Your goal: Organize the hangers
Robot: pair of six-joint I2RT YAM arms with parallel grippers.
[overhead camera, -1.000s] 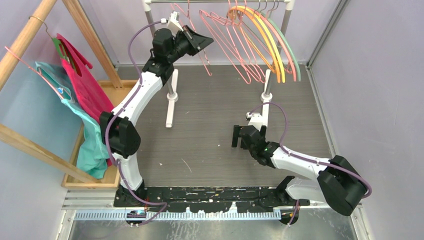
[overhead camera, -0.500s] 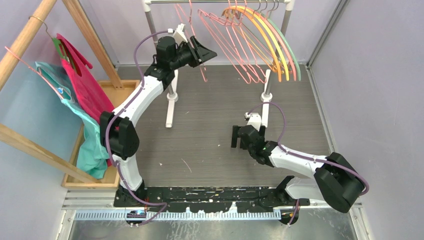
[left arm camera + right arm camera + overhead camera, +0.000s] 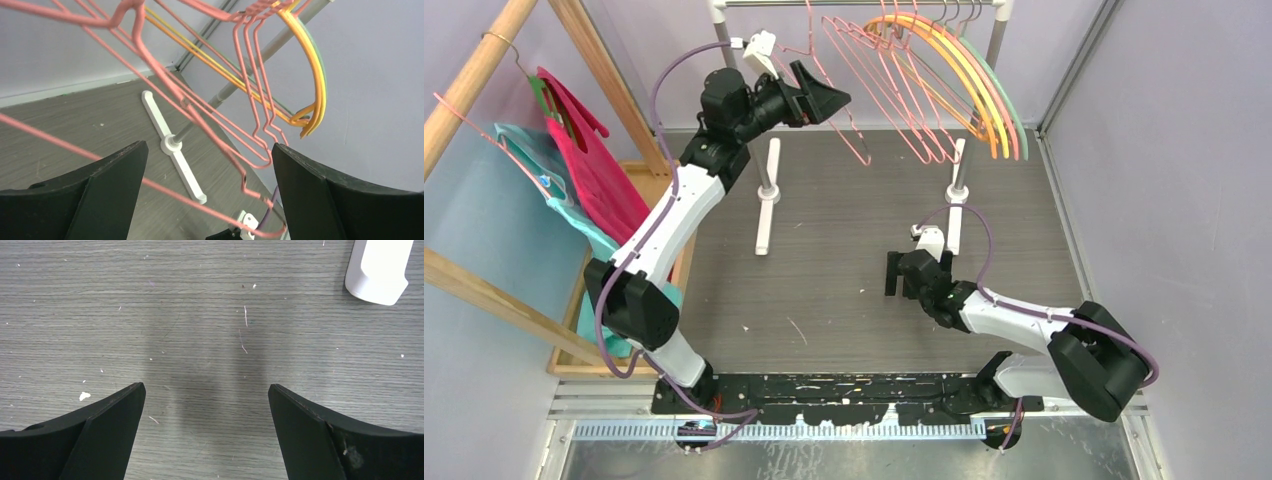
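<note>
A bunch of thin pink wire hangers (image 3: 894, 110) hangs by its hooks from the white metal rail (image 3: 749, 4) at the top centre of the overhead frame, fanned out and tilted toward the right. Just right of them on the same rail sit the thicker orange, yellow and grey-green hangers (image 3: 996, 120), nested together.

My left gripper (image 3: 829, 95) is up at the left end of the pink bunch, jaws spread wide. In its wrist view, pink wires cross the gap between the black fingers (image 3: 100, 195) and nothing is pinched. My right gripper (image 3: 896, 273) is low over the grey wood-grain table (image 3: 844, 220) at centre frame, also spread and empty.

My worry is that the wires overlap closely. Pulling the left arm away could catch one on a fingertip, dragging a hook off the rail or knotting the bunch.
</note>
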